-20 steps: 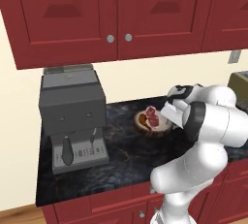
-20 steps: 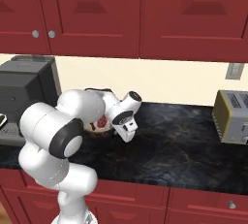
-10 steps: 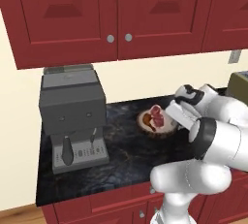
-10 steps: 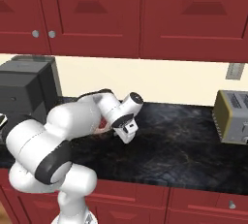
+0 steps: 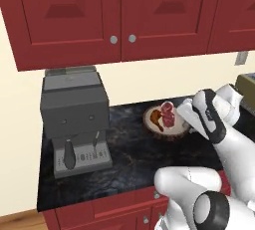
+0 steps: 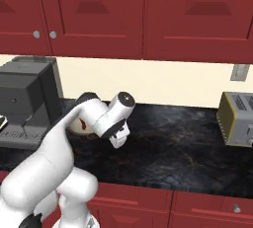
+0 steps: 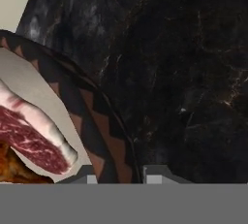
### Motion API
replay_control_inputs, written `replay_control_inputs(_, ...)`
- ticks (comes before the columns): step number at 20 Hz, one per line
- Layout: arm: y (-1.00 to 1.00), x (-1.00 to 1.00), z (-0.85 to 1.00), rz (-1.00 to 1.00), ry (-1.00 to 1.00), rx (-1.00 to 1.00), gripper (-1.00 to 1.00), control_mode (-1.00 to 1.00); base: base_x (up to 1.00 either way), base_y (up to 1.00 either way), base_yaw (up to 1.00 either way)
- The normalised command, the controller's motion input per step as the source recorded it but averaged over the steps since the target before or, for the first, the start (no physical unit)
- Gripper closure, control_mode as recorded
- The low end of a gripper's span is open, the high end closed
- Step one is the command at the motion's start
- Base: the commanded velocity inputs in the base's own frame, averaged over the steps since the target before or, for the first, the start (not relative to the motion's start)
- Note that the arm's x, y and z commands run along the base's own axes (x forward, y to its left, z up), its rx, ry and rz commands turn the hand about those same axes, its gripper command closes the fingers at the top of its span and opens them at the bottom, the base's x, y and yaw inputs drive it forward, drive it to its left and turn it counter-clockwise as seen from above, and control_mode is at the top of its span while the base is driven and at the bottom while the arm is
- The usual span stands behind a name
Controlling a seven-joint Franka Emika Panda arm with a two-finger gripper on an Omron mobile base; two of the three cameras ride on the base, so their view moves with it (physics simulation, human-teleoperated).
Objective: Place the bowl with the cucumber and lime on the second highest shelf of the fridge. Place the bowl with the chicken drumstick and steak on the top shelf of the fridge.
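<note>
At the left of the left base view stood the grey coffee machine (image 5: 74,119) on the dark marbled surface (image 5: 129,159). Right of centre sat the brown patterned bowl (image 5: 167,124), holding the steak (image 5: 168,112) and the chicken drumstick (image 5: 155,118), close to the back wall. Further right, the white arm reached down to the bowl's right edge.

In the hand view the bowl's rim (image 7: 104,121) ran from upper left to bottom centre, and the claw (image 7: 120,178) was open astride it — one fingertip inside the wall, one outside. The steak (image 7: 34,136) lay at lower left, the drumstick (image 7: 14,169) beneath it.

The bowl looked stiff and probably fairly light, though the meat sat off to one side of the grip — it would likely tip if lifted fast. The rim seemed the only sensible hold; keeping it level should stop the loose, slippery pieces sliding out.
</note>
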Motion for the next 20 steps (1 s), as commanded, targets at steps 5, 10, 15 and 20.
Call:
replay_control_inputs(5,0.24,-0.76,0.81,-0.15,0.02,0.05,1.00,-1.00,0.00,0.00,0.00)
replay_control_inputs(10,0.10,-0.62,0.59,-0.15,0.10,0.04,1.00,-1.00,0.00,0.00,0.00)
replay_control_inputs(15,0.02,-0.32,0.12,-0.04,0.06,0.01,1.00,1.00,-0.27,0.01,0.02)
replay_control_inputs(20,0.00,0.00,0.00,0.00,0.00,0.00,1.00,1.00,-1.00,-0.28,0.22)
